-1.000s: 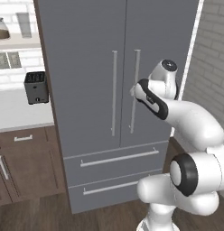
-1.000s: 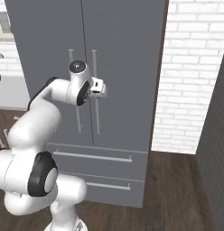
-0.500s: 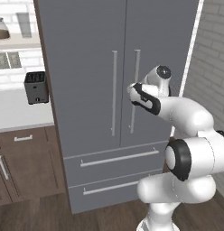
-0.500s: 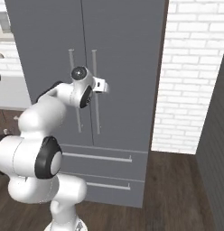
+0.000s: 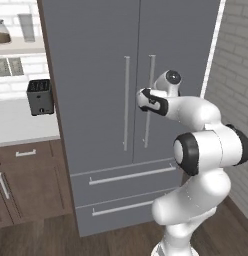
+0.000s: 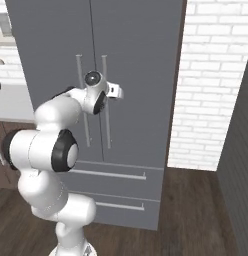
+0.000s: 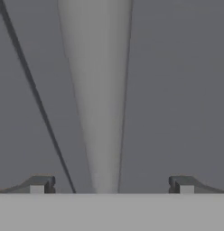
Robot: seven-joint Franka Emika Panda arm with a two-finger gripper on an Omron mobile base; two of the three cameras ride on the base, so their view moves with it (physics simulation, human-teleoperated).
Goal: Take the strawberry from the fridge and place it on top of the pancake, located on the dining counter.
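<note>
The gripper (image 7: 111, 186) is spread wide around one silver handle (image 7: 98, 99), whose ends are cut off in the hand view, with nothing grasped. The fridge (image 5: 96, 60) is seen with both doors shut, so its inside is hidden; two long handles and two drawers are counted. A toaster (image 5: 40, 97) sits on the counter (image 5: 16, 125) farther left.

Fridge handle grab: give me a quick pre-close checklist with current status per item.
1. Gripper open: ok, fingers stand wide apart.
2. Handle between the fingers: ok, the right door's handle runs up the middle of the hand view.
3. Correct handle: ok, door seam sits to its left.
4. Fridge doors shut: ok, both closed.
5. Fingers far enough past the handle to grip: cannot tell.
6. Strawberry location inside: cannot tell, doors closed.
</note>
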